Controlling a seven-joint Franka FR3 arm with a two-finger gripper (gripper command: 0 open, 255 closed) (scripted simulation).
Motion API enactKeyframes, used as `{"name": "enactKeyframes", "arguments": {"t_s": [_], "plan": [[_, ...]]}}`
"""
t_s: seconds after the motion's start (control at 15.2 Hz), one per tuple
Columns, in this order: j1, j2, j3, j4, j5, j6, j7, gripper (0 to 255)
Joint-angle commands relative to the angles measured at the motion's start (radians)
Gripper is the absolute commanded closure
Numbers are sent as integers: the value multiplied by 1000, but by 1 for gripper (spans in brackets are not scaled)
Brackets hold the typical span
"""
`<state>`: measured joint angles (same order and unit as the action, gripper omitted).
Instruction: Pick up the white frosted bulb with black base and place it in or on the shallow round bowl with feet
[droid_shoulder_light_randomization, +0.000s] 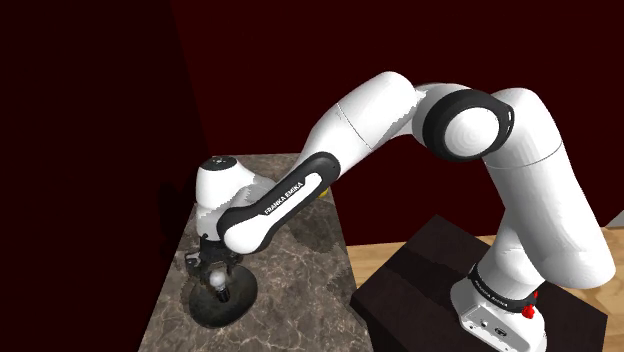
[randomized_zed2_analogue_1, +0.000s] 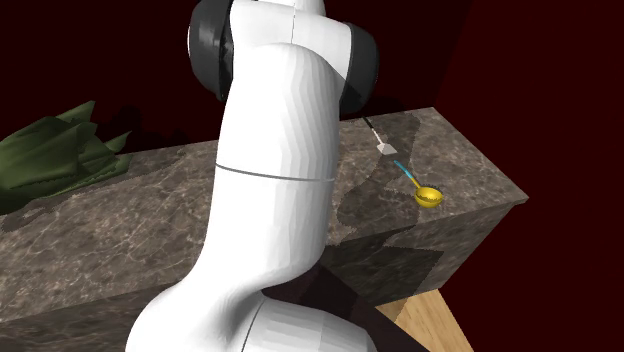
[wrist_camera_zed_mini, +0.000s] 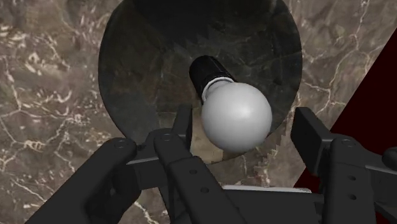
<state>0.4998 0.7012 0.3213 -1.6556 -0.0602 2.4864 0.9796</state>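
A white frosted bulb with a black base sits over the middle of a dark shallow round bowl, its base pointing away from the hand. My gripper straddles the bulb with its fingers standing apart; one finger is close beside the glass, the other leaves a clear gap. Whether the bulb rests on the bowl's floor I cannot tell. In the shoulder view the gripper hangs low over the bowl, with the bulb between its tips.
The bowl stands on a brown marbled counter near its edge, with a dark red wall behind. On the counter in the second exterior view lie a yellow spoon, a small white utensil and a green heap.
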Motion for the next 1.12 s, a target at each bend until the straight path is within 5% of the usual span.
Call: {"name": "enactKeyframes", "arguments": {"t_s": [0.0,1.06], "plan": [[0,0,0,0,0,0,0,0],[-33,-101,22,-33,25,-69,-15,0]]}}
